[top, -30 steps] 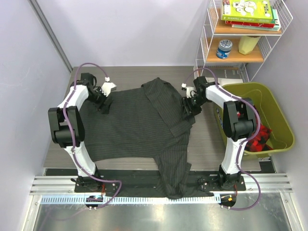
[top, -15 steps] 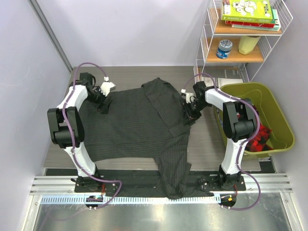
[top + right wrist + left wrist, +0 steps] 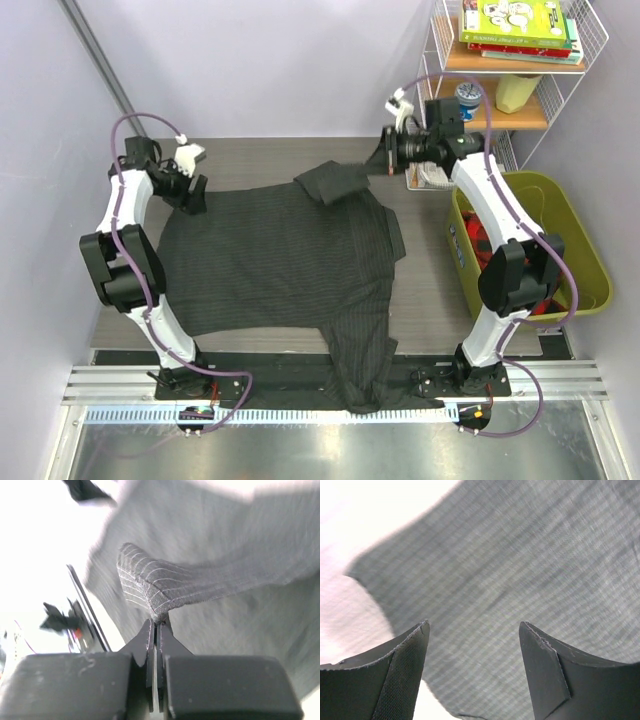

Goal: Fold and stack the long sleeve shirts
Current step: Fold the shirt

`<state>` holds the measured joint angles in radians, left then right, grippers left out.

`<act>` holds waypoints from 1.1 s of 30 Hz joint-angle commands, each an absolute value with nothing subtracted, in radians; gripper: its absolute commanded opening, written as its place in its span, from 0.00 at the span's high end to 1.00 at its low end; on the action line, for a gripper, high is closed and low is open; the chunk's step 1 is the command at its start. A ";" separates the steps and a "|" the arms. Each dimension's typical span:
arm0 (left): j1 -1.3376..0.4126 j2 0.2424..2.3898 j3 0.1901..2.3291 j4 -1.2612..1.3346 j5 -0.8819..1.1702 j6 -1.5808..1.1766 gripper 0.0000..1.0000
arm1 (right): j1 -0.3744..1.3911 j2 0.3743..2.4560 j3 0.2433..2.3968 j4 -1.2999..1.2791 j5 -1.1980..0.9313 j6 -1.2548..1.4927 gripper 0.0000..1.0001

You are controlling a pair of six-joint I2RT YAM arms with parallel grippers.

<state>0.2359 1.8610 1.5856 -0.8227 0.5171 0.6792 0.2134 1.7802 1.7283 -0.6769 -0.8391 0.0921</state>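
Observation:
A dark pinstriped long sleeve shirt lies spread on the table, with one sleeve hanging over the near edge. My right gripper is raised at the back right. It is shut on a fold of the shirt's cloth, pinched at its fingertips, and the cloth runs down to a bunched part. My left gripper is open at the shirt's back left corner. In the left wrist view its jaws stand wide apart well above the cloth, holding nothing.
A green bin with red items stands at the right of the table. A white wire shelf with books and a can stands at the back right, close to the right arm. Walls close in on the left and at the back.
My right gripper rose from the shirt's right side up and back, pulling cloth with it. My left gripper moved back and to the left, to the shirt's corner.

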 commanded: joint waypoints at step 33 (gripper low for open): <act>0.348 2.483 2.241 -0.798 0.574 1.117 0.56 | 0.225 1.896 2.080 -0.044 -0.859 0.676 0.99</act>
<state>0.3428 2.4737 2.2017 -0.8188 0.5861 1.0790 0.2207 1.9118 2.0274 -0.0975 -0.8501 0.6579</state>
